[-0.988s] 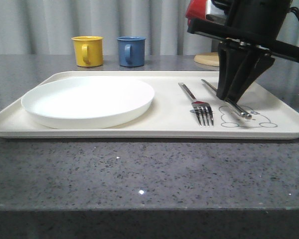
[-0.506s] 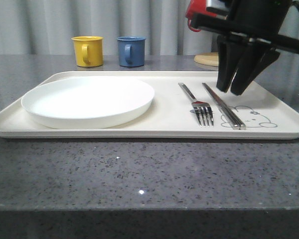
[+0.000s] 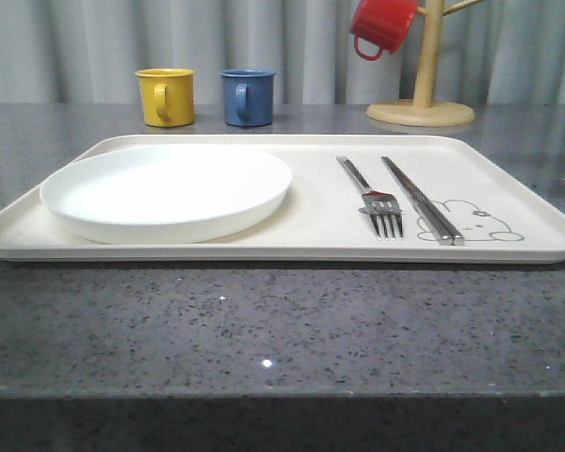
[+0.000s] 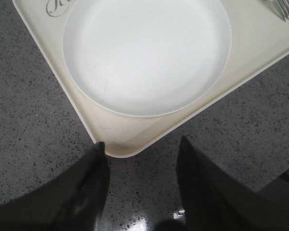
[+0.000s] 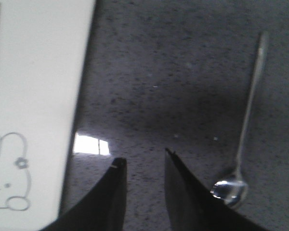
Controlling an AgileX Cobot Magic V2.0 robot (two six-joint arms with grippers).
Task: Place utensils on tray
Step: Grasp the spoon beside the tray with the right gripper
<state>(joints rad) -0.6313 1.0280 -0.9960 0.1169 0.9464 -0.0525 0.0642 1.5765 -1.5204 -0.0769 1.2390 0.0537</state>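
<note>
The cream tray [image 3: 508, 179] lies across the grey table. On its right half a silver fork [image 3: 375, 200] and a pair of flat chopsticks [image 3: 420, 200] lie side by side, next to the rabbit drawing [image 3: 473, 222]. A long-handled spoon [image 5: 245, 134] rests on the bare table beyond the tray's edge [image 5: 62, 96]. My right gripper [image 5: 143, 161] hangs open and empty over the table, between the tray and the spoon. My left gripper [image 4: 140, 143] is open and empty just off the tray's corner [image 4: 130, 149].
A round white plate [image 3: 167, 191] fills the tray's left half. A yellow mug [image 3: 166, 96] and a blue mug [image 3: 248, 96] stand behind the tray. At the back right a wooden mug stand [image 3: 422, 85] holds a red mug [image 3: 382, 25].
My right gripper let go of the chopsticks, which now lie flat on the tray beside the fork. It rose and moved right, out of the front view.
</note>
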